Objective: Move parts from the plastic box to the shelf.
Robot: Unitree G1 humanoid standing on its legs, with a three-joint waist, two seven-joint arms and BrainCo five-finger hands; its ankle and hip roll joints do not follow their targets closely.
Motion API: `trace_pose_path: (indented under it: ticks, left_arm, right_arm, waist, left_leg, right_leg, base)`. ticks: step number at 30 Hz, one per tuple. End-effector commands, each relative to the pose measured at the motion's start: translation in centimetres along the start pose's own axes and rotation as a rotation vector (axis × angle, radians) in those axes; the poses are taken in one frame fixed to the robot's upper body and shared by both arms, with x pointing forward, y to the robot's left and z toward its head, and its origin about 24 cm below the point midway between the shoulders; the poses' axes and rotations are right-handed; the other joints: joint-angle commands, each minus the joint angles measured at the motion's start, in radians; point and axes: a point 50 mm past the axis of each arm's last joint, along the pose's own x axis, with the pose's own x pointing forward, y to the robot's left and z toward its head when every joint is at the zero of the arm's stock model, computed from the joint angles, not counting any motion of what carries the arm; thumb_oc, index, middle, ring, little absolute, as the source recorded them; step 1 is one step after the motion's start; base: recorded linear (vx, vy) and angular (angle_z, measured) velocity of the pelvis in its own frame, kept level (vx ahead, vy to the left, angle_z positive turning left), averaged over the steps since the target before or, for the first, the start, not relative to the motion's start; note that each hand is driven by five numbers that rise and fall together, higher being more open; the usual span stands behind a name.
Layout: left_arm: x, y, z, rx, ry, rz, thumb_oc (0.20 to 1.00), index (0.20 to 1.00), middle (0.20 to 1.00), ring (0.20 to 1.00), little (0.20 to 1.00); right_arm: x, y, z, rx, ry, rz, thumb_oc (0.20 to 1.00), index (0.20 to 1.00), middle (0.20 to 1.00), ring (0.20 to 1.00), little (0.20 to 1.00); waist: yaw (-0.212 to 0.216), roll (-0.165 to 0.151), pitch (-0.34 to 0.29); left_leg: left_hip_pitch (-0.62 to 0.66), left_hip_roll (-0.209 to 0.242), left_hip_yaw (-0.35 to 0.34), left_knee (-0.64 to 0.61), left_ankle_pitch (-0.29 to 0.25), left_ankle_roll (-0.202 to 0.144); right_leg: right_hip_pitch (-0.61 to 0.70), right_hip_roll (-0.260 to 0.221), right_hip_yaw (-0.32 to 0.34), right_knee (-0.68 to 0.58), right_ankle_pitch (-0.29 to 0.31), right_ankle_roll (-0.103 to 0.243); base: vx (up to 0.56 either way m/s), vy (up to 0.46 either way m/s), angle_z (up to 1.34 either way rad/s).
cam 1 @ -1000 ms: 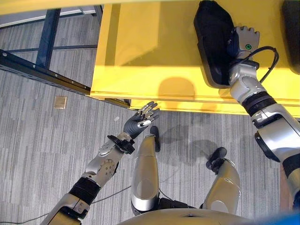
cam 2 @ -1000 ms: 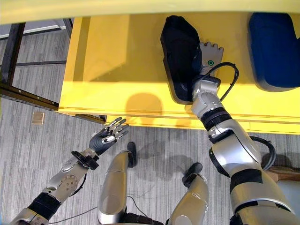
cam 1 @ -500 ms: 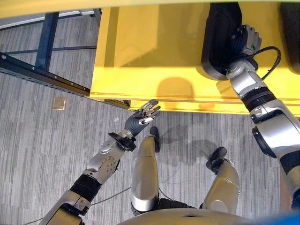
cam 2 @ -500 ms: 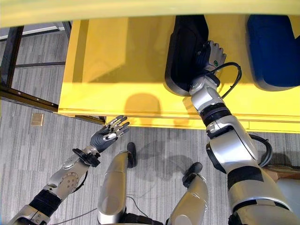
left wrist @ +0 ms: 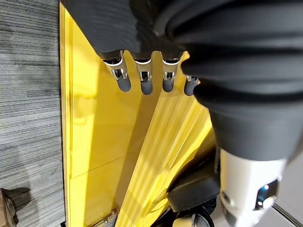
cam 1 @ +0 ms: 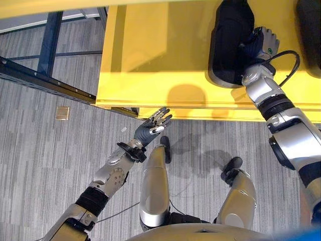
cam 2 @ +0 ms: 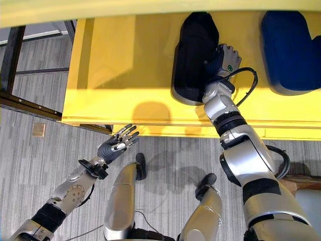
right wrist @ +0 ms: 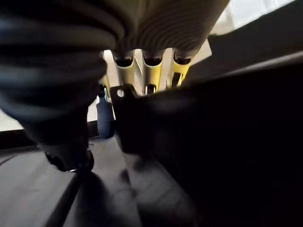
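Observation:
A long black moulded part [cam 1: 228, 45] lies on the yellow shelf [cam 1: 160, 60], its near end close to the shelf's front edge. My right hand [cam 2: 223, 57] rests against the part's right side, fingers open; in the right wrist view the fingers [right wrist: 151, 71] disappear behind the black part [right wrist: 213, 156]. My left hand [cam 1: 149, 129] hangs over the floor just below the shelf's front edge, open and holding nothing. Its straight fingers [left wrist: 144, 80] point toward the yellow shelf [left wrist: 94, 132].
A dark blue part [cam 2: 291, 50] lies on the shelf to the right of the black one. A dark metal frame [cam 1: 45, 75] crosses the grey carpet at the left, with a small brown tile [cam 1: 62, 112] lying near it.
My right hand has pushed the black part deeper onto the shelf and turned it straighter, and its fingers have opened. The left hand has barely moved.

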Motion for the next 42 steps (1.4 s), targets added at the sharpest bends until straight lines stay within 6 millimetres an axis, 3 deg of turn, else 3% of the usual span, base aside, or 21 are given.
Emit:
trace_pose_path:
  ticks: [1, 7, 15, 19, 30, 31, 34, 36, 42]
  left_arm:
    - [0.6, -1.9, 1.0, -0.013, -0.076, -0.095, 1.000, 1.000, 1.000, 1.000, 1.000]
    - [0.5, -1.6, 0.8, -0.016, -0.073, -0.099, 1.000, 1.000, 1.000, 1.000, 1.000]
    - [0.4, -1.5, 0.8, -0.019, -0.073, -0.097, 1.000, 1.000, 1.000, 1.000, 1.000]
    - [0.4, -1.5, 0.8, -0.016, -0.069, -0.097, 1.000, 1.000, 1.000, 1.000, 1.000]
    - [0.6, -2.0, 0.6, -0.043, -0.084, -0.097, 1.000, 1.000, 1.000, 1.000, 1.000]
    - [0.8, -2.0, 0.8, -0.043, -0.092, -0.096, 1.000, 1.000, 1.000, 1.000, 1.000]
    - [0.8, -2.0, 0.4, -0.048, -0.089, -0.094, 1.000, 1.000, 1.000, 1.000, 1.000]
    - [0.9, -2.1, 0.4, -0.055, -0.091, -0.101, 1.000, 1.000, 1.000, 1.000, 1.000]
    - [0.7, -1.9, 0.2, -0.075, -0.095, -0.082, 1.000, 1.000, 1.000, 1.000, 1.000]
  right_arm:
    - [-0.8, 1.0, -3.5, -0.175, 0.058, 0.022, 1.000, 1.000, 1.000, 1.000, 1.000]
    - [-0.4, 0.3, -3.6, -0.255, 0.019, -0.028, 1.000, 1.000, 1.000, 1.000, 1.000]
    - [-0.3, 0.0, -3.7, -0.231, 0.015, -0.057, 1.000, 1.000, 1.000, 1.000, 1.000]
    - [-0.1, -0.4, -2.9, -0.171, -0.033, -0.108, 1.000, 1.000, 1.000, 1.000, 1.000]
    - [-0.7, -2.8, 2.1, 0.266, -0.249, -0.241, 1.000, 1.000, 1.000, 1.000, 1.000]
    - [-0.8, -3.2, 2.8, 0.303, -0.279, -0.253, 1.000, 1.000, 1.000, 1.000, 1.000]
    - [-1.4, -3.8, 4.1, 0.399, -0.336, -0.257, 1.000, 1.000, 1.000, 1.000, 1.000]
    - [-1.5, -4.6, 4.8, 0.461, -0.359, -0.279, 1.000, 1.000, 1.000, 1.000, 1.000]
    - [-2.2, -6.4, 6.6, 0.521, -0.466, -0.316, 1.000, 1.000, 1.000, 1.000, 1.000]
  waist:
    - [0.031, 0.032, 0.016]
    - [0.031, 0.030, 0.016]
    - [0.032, 0.028, 0.016]
    - [0.032, 0.030, 0.016]
    - [0.013, 0.029, 0.016]
    - [0.010, 0.029, 0.016]
    - [0.003, 0.030, 0.016]
    - [-0.001, 0.030, 0.016]
    - [-0.008, 0.024, 0.016]
  left_leg:
    - [0.047, -0.064, 0.049, -0.062, -0.056, 0.068]
    - [0.050, -0.064, 0.051, -0.066, -0.055, 0.070]
    - [0.053, -0.064, 0.049, -0.068, -0.056, 0.072]
    - [0.055, -0.066, 0.048, -0.071, -0.055, 0.072]
    - [0.081, -0.074, 0.050, -0.078, -0.059, 0.071]
    - [0.072, -0.071, 0.058, -0.093, -0.034, 0.080]
    - [0.091, -0.075, 0.055, -0.082, -0.059, 0.071]
    - [0.081, -0.073, 0.063, -0.091, -0.037, 0.080]
    - [0.101, -0.071, 0.067, -0.087, -0.040, 0.075]
  right_leg:
    - [-0.047, 0.028, -0.060, 0.247, -0.199, -0.011]
    - [-0.043, 0.030, -0.060, 0.240, -0.194, -0.009]
    - [-0.039, 0.031, -0.059, 0.232, -0.190, -0.007]
    - [-0.037, 0.030, -0.060, 0.231, -0.190, -0.006]
    - [-0.021, 0.040, -0.040, 0.219, -0.195, -0.006]
    - [-0.031, 0.045, -0.047, 0.204, -0.175, -0.021]
    - [-0.016, 0.044, -0.035, 0.215, -0.195, -0.009]
    - [-0.027, 0.049, -0.041, 0.207, -0.180, -0.024]
    - [-0.009, 0.054, -0.038, 0.209, -0.189, -0.029]
  base:
    - [0.00, 0.000, 0.00]
    - [0.00, 0.000, 0.00]
    - [0.00, 0.000, 0.00]
    - [0.00, 0.000, 0.00]
    - [0.00, 0.001, 0.00]
    - [0.00, 0.000, 0.00]
    - [-0.01, 0.017, -0.09]
    - [-0.03, 0.015, -0.08]
    - [0.01, -0.002, -0.02]
